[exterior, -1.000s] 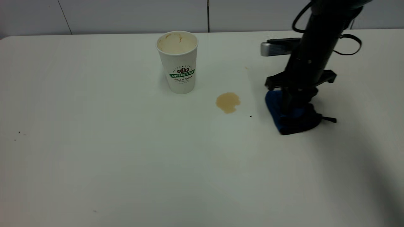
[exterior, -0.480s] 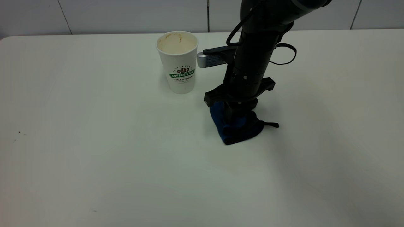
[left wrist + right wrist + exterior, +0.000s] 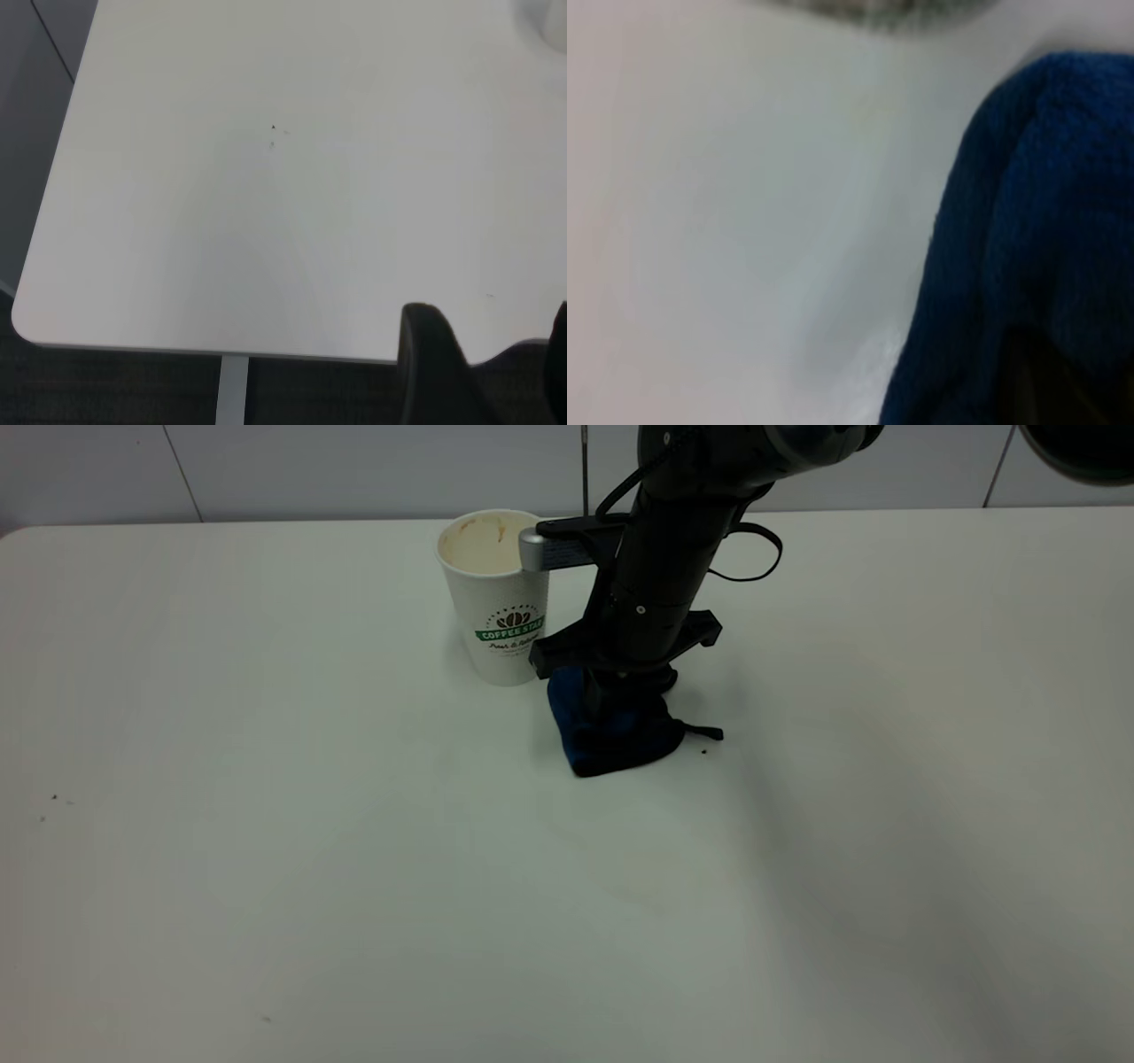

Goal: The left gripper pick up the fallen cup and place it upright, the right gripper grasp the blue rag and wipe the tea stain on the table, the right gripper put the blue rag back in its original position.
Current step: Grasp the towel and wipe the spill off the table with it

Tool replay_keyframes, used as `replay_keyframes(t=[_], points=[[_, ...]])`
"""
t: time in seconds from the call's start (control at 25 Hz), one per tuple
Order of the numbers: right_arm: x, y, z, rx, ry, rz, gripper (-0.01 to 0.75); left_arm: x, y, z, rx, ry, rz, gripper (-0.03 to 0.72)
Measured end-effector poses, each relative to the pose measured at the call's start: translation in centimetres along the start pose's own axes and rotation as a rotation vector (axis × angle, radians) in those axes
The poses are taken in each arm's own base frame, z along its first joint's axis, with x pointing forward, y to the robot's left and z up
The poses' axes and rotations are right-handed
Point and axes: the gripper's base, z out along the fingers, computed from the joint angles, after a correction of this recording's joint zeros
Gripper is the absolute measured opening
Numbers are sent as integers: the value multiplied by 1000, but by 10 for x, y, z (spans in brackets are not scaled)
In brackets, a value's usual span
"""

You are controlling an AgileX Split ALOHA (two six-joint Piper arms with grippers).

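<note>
The white cup with the green logo stands upright at the back middle of the table. My right gripper points straight down and is shut on the blue rag, pressing it on the table just right of the cup's base. The rag fills the right side of the right wrist view. The tea stain is hidden; no brown blotch shows. My left gripper shows only in the left wrist view, open and empty above the table's edge.
The right arm's silver-grey block overlaps the cup's rim in the exterior view. Tiny dark specks lie right of the rag and at the far left. A grey wall runs behind the table.
My right gripper has dragged the rag leftward across the spot where the stain lay, then on toward the cup. The stain no longer shows. The cup has not moved.
</note>
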Motion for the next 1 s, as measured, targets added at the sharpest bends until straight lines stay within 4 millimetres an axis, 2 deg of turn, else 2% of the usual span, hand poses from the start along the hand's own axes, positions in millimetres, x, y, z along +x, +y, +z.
replay_keyframes(t=[0.2, 0.48, 0.76, 1.0], points=[[-8, -16, -2, 45, -66, 40, 94, 0, 0, 0, 0, 0, 0, 346], [-11, -66, -11, 96, -97, 157, 94, 0, 0, 0, 0, 0, 0, 346], [0, -130, -26, 156, -25, 261, 94, 0, 0, 0, 0, 0, 0, 346], [23, -199, -47, 184, 66, 407, 94, 0, 0, 0, 0, 0, 0, 346]])
